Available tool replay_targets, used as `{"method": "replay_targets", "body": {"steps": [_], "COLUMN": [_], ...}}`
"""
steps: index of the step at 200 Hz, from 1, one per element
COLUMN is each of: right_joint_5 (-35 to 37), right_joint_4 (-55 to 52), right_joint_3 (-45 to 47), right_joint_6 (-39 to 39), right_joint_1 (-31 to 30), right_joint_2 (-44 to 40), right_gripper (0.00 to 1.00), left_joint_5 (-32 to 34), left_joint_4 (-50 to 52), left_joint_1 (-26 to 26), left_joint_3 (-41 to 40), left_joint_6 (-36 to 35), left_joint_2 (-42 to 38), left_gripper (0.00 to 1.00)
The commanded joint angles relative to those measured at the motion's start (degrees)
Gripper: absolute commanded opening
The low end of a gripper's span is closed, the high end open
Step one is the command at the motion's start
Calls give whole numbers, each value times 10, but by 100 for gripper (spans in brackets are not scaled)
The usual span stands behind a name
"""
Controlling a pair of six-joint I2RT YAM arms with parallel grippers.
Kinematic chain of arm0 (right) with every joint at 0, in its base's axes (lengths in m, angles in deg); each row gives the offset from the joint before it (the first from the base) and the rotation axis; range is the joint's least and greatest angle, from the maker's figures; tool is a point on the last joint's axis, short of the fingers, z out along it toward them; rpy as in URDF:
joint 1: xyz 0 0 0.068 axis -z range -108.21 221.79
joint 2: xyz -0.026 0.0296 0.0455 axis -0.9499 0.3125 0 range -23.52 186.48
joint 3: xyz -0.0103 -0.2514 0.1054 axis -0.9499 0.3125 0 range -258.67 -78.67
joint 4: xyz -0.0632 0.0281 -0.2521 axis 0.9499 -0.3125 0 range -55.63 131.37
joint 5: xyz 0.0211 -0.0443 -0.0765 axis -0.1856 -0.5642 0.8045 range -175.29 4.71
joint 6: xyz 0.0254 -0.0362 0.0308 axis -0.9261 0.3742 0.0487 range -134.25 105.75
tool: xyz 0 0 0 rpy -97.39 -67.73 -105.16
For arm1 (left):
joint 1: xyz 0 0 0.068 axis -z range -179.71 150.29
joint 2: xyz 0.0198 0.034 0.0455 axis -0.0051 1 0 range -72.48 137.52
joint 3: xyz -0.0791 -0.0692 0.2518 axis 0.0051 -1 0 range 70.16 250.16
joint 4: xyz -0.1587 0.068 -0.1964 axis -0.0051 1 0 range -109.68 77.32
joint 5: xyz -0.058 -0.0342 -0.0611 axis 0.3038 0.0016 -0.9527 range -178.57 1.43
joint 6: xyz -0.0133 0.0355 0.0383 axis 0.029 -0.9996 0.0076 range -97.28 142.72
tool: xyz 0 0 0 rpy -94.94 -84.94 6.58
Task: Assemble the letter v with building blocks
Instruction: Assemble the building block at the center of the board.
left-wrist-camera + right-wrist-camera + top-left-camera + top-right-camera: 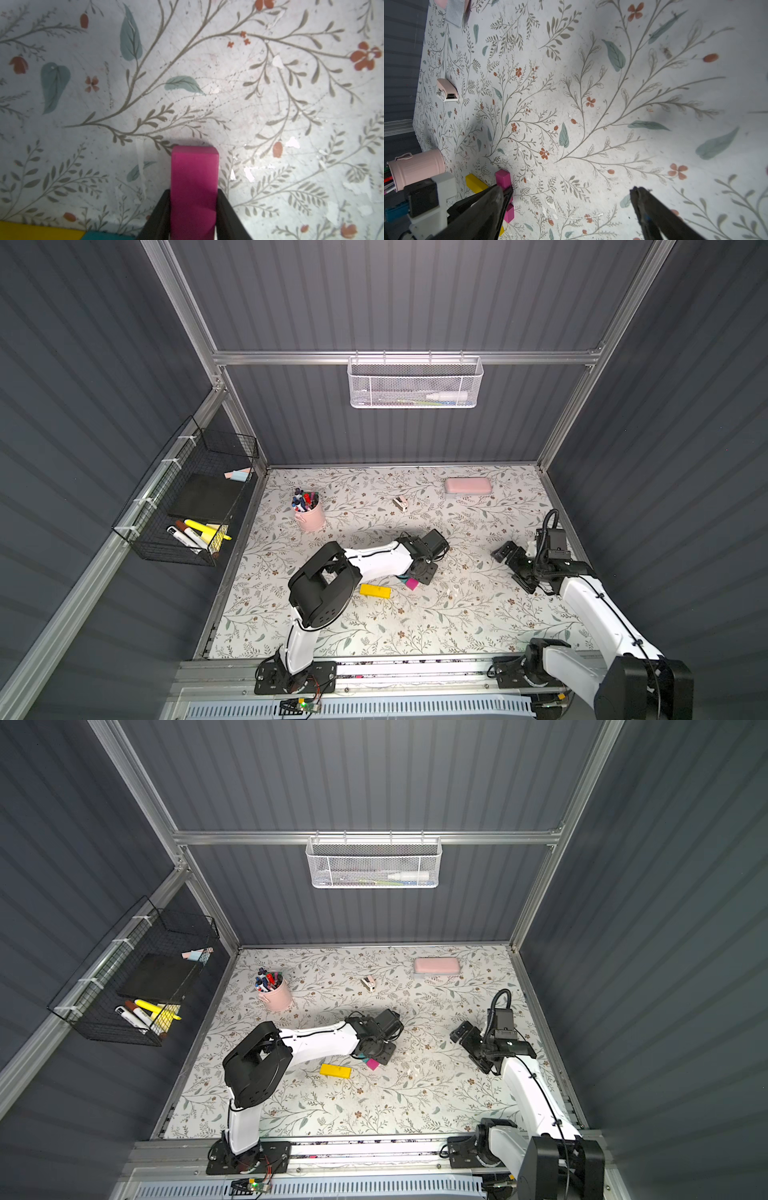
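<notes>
Clamping one magenta block: one left claw

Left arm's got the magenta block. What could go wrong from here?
1. The left end effector pinches the magenta block with a good length sticking out past its fingers; the block may pivot in the grip on touchdown.
2. The teal block and yellow block lie close by, so setting it down could knock them out of line.

pen cup behind, left of blocks
</notes>
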Motion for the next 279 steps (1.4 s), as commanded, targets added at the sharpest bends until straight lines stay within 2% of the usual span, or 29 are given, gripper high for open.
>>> {"method": "replay_targets", "body": {"steps": [1,279], "right_joint_5": [-6,-4], "right_joint_4": [-6,-3], "right_joint_3": [2,2], "right_joint_6": [-2,-5], "right_joint_1": [-4,-13], "right_joint_2": [1,7], "right_gripper": [99,99], "left_joint_5": [2,8], "left_joint_4": [50,53], "left_joint_1": [-1,-2], "left_joint_3": [-24,-39], "left_joint_6": [4,2], "left_joint_2": [5,-5], "left_gripper": [36,36]}}
